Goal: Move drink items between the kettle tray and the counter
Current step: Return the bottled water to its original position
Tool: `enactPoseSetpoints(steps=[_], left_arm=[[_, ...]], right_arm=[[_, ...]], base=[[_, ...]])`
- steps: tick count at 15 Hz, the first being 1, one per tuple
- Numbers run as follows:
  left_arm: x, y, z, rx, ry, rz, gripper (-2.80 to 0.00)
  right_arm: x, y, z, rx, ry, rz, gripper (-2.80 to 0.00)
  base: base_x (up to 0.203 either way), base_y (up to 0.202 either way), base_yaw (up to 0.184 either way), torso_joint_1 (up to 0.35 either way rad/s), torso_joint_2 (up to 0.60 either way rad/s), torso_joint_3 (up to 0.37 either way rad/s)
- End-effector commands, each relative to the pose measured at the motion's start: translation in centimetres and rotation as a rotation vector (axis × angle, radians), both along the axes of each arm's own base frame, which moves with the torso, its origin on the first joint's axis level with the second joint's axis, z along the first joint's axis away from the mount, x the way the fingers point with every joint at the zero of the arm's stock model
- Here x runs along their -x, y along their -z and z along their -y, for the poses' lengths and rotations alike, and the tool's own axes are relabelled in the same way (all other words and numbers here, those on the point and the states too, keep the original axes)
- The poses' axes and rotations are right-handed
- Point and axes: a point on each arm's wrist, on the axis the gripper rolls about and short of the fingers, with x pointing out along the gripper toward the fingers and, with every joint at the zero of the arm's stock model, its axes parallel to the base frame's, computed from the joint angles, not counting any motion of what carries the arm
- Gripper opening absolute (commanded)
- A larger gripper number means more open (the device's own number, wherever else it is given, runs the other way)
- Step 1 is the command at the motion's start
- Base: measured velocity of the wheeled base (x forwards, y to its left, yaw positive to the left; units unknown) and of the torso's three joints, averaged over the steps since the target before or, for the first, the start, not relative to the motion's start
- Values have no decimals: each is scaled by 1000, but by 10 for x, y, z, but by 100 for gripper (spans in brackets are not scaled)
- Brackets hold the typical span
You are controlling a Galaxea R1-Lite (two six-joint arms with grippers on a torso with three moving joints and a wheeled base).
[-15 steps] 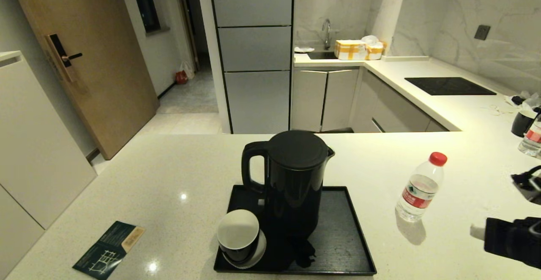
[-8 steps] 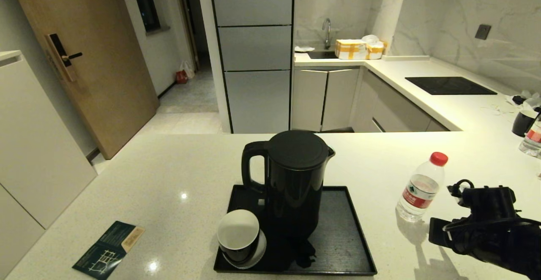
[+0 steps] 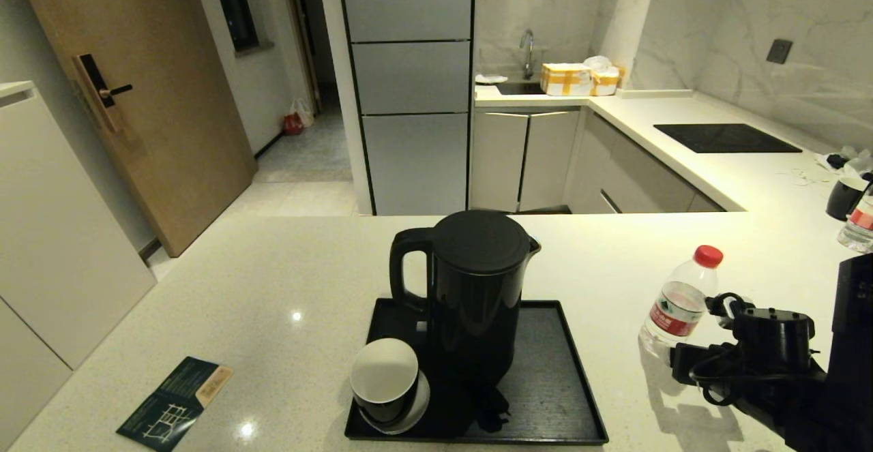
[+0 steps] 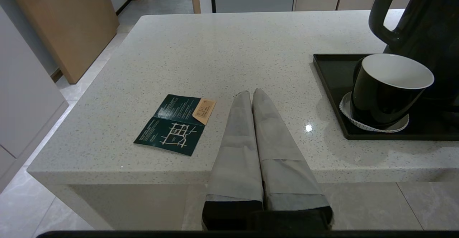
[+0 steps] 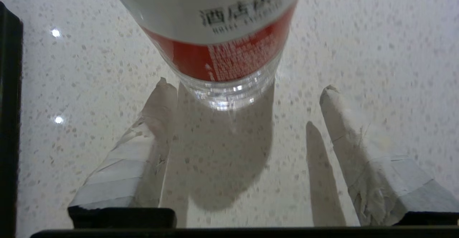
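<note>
A clear red-capped water bottle (image 3: 678,302) stands upright on the speckled counter (image 3: 273,281), to the right of the black kettle tray (image 3: 552,370). On the tray are the tall black kettle (image 3: 470,288) and a black cup (image 3: 384,377), white inside. My right gripper (image 5: 245,87) is open, low over the counter. Its taped fingers (image 5: 337,108) reach towards the base of the bottle (image 5: 222,33) on either side, without touching it. My left gripper (image 4: 252,92) is shut and empty, over the counter's near edge left of the tray (image 4: 333,87).
A dark green leaflet (image 3: 176,403) lies near the counter's front left corner. The cup sits on a white saucer (image 4: 376,126). A second cup (image 3: 844,198) and bottle (image 3: 858,223) stand at the far right. A black cooktop (image 3: 726,138) is set into the back counter.
My right arm has swung in from the picture's right edge to just beside the bottle. The bottle, kettle, cup and tray have not moved.
</note>
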Motion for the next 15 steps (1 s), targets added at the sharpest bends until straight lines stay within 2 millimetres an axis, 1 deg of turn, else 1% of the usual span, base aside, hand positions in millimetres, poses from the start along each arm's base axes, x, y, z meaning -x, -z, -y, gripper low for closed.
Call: enactPoseSetpoints(steps=[1, 3, 7, 8, 10, 13, 15], left_arm=[[0, 0, 0, 0, -1, -1, -280], [0, 0, 0, 0, -1, -1, -280], [0, 0, 0, 0, -1, -1, -280], [0, 0, 0, 0, -1, -1, -280], [0, 0, 0, 0, -1, -1, -280], [0, 0, 0, 0, -1, -1, -280], [0, 0, 0, 0, -1, -1, -280]], right_arm=[[-3, 11, 0, 16, -8, 20, 0], [-7, 9, 0, 17, -9, 44, 0], [-26, 8, -1, 19, -8, 108, 0], [-27, 8, 0, 24, -7, 111, 0], [-41, 3, 0, 65, 2, 168, 0], [-58, -4, 0, 125, 42, 228, 0], [-60, -1, -4, 133, 39, 226, 0]], base=[[0, 0, 0, 0, 0, 0], [0, 0, 0, 0, 0, 0], [0, 0, 0, 0, 0, 0], [0, 0, 0, 0, 0, 0], [0, 0, 0, 0, 0, 0], [0, 0, 0, 0, 0, 0], [0, 0, 0, 0, 0, 0]])
